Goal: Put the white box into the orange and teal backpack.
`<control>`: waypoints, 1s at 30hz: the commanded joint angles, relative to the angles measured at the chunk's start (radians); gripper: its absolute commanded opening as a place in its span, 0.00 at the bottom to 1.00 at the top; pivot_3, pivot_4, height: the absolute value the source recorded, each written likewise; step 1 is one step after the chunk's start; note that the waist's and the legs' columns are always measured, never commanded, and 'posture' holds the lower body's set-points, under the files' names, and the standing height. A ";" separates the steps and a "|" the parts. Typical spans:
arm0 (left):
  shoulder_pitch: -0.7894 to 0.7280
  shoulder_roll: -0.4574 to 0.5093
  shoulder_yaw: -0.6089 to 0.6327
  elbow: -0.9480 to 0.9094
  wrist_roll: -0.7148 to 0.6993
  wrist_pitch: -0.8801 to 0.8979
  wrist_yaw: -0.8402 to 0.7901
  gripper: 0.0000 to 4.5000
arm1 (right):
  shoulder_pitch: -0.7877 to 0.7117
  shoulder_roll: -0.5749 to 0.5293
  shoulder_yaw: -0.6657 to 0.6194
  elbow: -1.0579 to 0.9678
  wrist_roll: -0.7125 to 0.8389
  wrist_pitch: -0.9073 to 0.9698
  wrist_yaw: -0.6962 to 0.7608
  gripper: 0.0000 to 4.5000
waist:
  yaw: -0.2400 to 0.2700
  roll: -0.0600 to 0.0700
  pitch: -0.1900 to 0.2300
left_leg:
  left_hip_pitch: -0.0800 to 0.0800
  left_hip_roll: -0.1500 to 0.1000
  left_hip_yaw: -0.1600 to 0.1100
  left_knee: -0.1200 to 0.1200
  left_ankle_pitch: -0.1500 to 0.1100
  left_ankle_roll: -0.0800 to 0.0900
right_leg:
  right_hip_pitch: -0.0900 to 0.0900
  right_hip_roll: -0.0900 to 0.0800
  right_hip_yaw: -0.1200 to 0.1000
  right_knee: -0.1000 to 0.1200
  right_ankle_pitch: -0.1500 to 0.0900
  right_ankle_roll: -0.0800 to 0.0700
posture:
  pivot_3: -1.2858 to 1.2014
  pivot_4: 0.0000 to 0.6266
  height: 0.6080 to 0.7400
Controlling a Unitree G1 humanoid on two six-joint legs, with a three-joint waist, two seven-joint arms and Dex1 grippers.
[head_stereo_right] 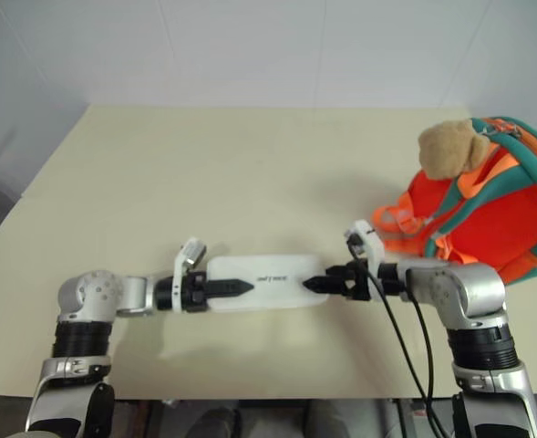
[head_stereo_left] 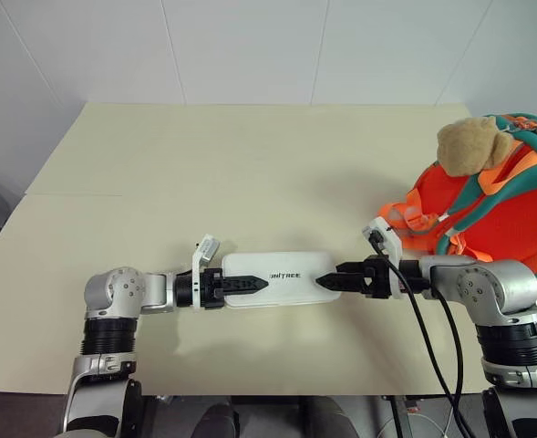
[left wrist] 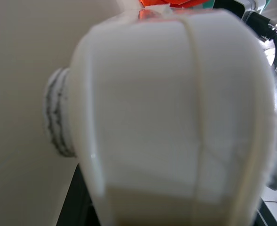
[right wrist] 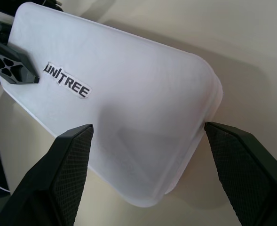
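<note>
The right gripper was seen with its two black fingers spread wide apart on either side of one short end of the white box, without being closed on it. At the opposite end, the left gripper had its fingers clamped on the box. The box was shown just above the pale table, lettering upward, between the two arms. The orange and teal backpack, topped by a tan plush bear head, was set near the table's right edge, just behind the right arm.
</note>
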 commanded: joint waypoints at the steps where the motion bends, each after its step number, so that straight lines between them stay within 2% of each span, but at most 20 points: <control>1: -0.013 0.012 0.028 -0.043 -0.083 0.025 -0.053 0.32 | 0.014 -0.022 -0.010 -0.036 0.038 -0.023 0.040 1.00 | 0.000 0.000 0.000 | 0.000 0.000 0.000 0.000 0.000 0.000 | 0.000 0.000 0.000 0.000 0.000 0.000 | 0.52 0.24 1.00; 6: 0.009 0.020 0.087 -0.138 -0.154 -0.021 -0.083 0.32 | 0.071 -0.050 -0.142 -0.081 0.059 -0.096 0.023 1.00 | 0.003 0.000 0.000 | -0.001 0.000 0.000 0.000 0.000 -0.001 | 0.000 0.000 0.000 -0.002 0.000 0.000 | 0.52 0.24 1.00; 11: 0.105 0.070 0.102 -0.241 -0.148 -0.217 -0.165 0.32 | 0.179 -0.080 -0.423 -0.231 0.144 -0.081 -0.072 1.00 | 0.006 0.000 0.000 | -0.002 0.001 0.000 -0.002 0.000 -0.004 | 0.000 0.000 -0.001 -0.005 0.000 0.000 | 0.52 0.24 1.00; 15: 0.163 0.106 0.086 -0.226 -0.111 -0.344 -0.211 0.32 | 0.273 -0.080 -0.692 -0.394 0.262 -0.048 -0.171 1.00 | 0.007 0.000 0.000 | -0.002 0.001 0.001 -0.002 -0.001 -0.003 | 0.000 -0.001 -0.001 -0.007 0.000 0.000 | 0.52 0.24 1.00; 19: 0.161 0.118 0.027 -0.175 -0.059 -0.452 -0.238 0.32 | 0.381 -0.071 -0.871 -0.495 0.286 -0.052 -0.292 1.00 | 0.009 0.000 0.000 | -0.002 0.001 0.001 -0.001 -0.003 0.001 | 0.001 0.000 -0.001 -0.007 0.000 0.000 | 0.52 0.24 1.00; 24: 0.110 0.133 -0.062 -0.101 -0.005 -0.524 -0.289 0.32 | 0.461 -0.015 -0.953 -0.586 0.294 -0.090 -0.448 1.00 | 0.006 0.000 0.000 | 0.000 0.001 0.002 0.000 -0.003 0.002 | 0.003 0.000 0.000 -0.006 0.000 0.000 | 0.52 0.24 1.00; 27: 0.085 0.138 -0.090 -0.068 0.007 -0.545 -0.315 0.32 | 0.471 0.004 -0.926 -0.596 0.282 -0.126 -0.507 1.00 | 0.002 0.000 0.000 | 0.000 0.001 0.002 0.000 -0.003 0.002 | 0.003 0.000 0.000 -0.005 0.000 0.000 | 0.52 0.24 1.00; 30: 0.071 0.142 -0.108 -0.049 0.012 -0.563 -0.339 0.32 | 0.432 0.028 -0.832 -0.534 0.215 -0.204 -0.560 1.00 | -0.005 0.000 0.000 | 0.001 0.001 0.003 -0.001 -0.003 0.002 | 0.003 0.000 0.001 -0.005 0.000 0.000 | 0.52 0.24 1.00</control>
